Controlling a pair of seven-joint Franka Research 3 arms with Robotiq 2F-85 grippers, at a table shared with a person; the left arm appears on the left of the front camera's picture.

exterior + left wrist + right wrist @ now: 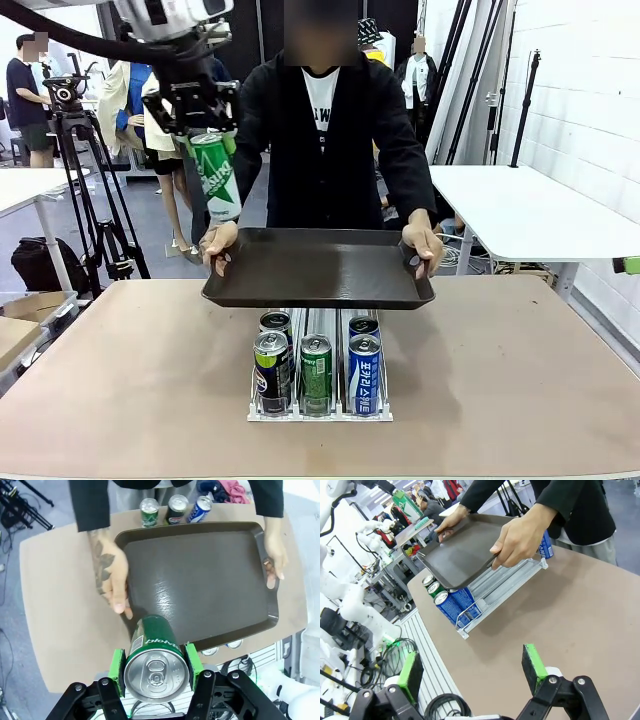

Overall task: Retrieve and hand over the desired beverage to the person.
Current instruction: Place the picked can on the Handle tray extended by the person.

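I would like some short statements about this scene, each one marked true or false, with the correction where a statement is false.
1. The left gripper is shut on a green can. True.
2. The person holds the tray with one hand only. False: both hands grip it, one at each end.
3. The right gripper is open and holds nothing. True.
4. The tray rests flat on the table. False: it is held up over the can rack.
5. The green can lies on the tray. False: it hangs in the left gripper, above the tray's edge.
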